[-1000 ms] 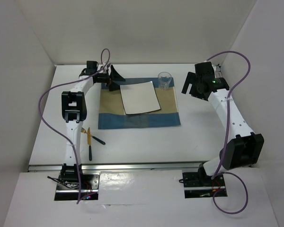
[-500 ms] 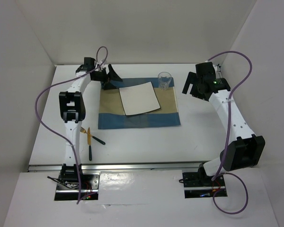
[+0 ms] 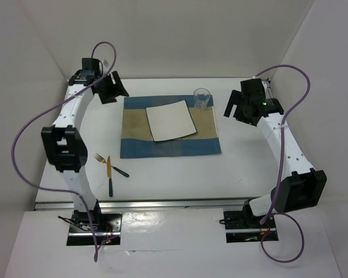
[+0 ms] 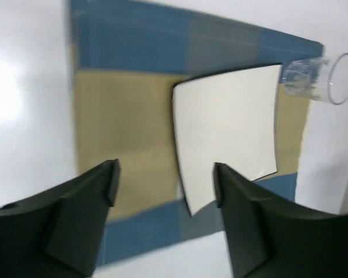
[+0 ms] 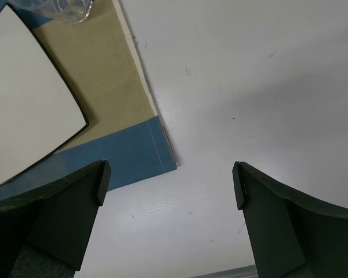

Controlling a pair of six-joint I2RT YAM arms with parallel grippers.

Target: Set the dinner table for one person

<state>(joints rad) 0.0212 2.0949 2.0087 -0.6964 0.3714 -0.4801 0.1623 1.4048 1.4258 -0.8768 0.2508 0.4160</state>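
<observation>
On the table [image 3: 243, 162], mat [image 3: 169, 148], plate [image 3: 171, 120] and glass [image 3: 202, 98] are set; fork [image 3: 120, 171] and knife [image 3: 110, 184], at the mat's 8 o'clock, remain. Your left gripper [image 3: 113, 87] and right gripper [image 3: 235, 108] gape wide, empty.

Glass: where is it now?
In the top view, the glass stands at the far edge of the placemat, beside the far right corner of the plate.
</observation>
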